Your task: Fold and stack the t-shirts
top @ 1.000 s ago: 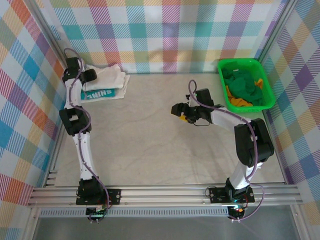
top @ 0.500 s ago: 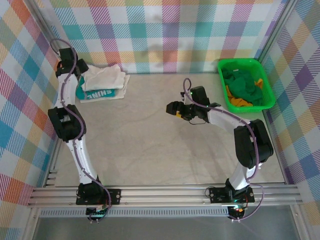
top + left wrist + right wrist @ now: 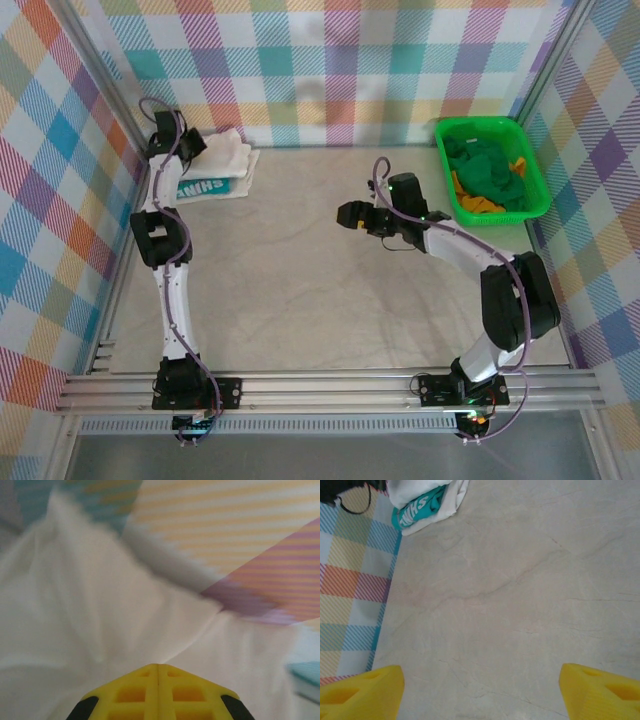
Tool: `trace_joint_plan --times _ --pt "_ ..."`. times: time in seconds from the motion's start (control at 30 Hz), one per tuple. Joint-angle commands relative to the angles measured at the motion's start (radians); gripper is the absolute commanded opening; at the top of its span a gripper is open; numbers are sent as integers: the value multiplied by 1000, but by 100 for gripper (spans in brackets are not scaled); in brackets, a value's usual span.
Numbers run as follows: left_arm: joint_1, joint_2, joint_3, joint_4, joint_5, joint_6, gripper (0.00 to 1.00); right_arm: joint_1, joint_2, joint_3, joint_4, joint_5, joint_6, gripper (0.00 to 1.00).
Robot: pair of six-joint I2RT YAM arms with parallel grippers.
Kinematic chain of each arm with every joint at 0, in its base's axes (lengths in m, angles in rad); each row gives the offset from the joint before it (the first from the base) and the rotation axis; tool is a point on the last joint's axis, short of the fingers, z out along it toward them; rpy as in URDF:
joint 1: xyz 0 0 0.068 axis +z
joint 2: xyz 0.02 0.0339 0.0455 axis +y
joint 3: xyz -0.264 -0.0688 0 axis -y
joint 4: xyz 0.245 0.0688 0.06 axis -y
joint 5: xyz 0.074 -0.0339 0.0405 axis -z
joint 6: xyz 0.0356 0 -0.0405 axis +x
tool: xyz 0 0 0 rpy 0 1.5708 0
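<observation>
Jaws: left gripper [image 3: 157,674] closed against white t-shirt [image 3: 100,605], hold unclear; right gripper [image 3: 480,692] wide open, empty, above table [image 3: 520,580].

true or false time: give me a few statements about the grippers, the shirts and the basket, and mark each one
1. The left gripper is shut, close to the white t-shirt. True.
2. The right gripper holds a t-shirt. False: it is open over the bare table and holds nothing.
3. The teal t-shirt lies on top of the pile. False: the white t-shirt is heaped over it.
4. The green basket has cloth in it. True.
5. The basket stands in the far left corner. False: it is at the far right.
</observation>
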State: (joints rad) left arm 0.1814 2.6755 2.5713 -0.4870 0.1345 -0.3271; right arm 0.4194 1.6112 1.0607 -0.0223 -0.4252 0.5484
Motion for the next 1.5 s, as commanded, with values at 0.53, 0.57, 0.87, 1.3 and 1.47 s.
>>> trace_joint_plan --times 0.53,0.57,0.87,1.3,1.47 --pt "-59 -1000 -949 375 -99 -135 63 -20 -434 -310 214 683 -331 100" --pt "-86 -1080 -1053 401 -123 -135 66 -30 -455 -336 238 721 -343 100" --pt "-405 -1427 -1694 551 -485 66 99 -87 -535 -510 303 948 -447 100" --pt "-451 -1495 -2157 946 -659 298 100 -253 -438 -677 409 818 -457 100" --pt "-419 -1346 -2167 1114 -658 327 100 -325 -375 -681 496 776 -449 100"
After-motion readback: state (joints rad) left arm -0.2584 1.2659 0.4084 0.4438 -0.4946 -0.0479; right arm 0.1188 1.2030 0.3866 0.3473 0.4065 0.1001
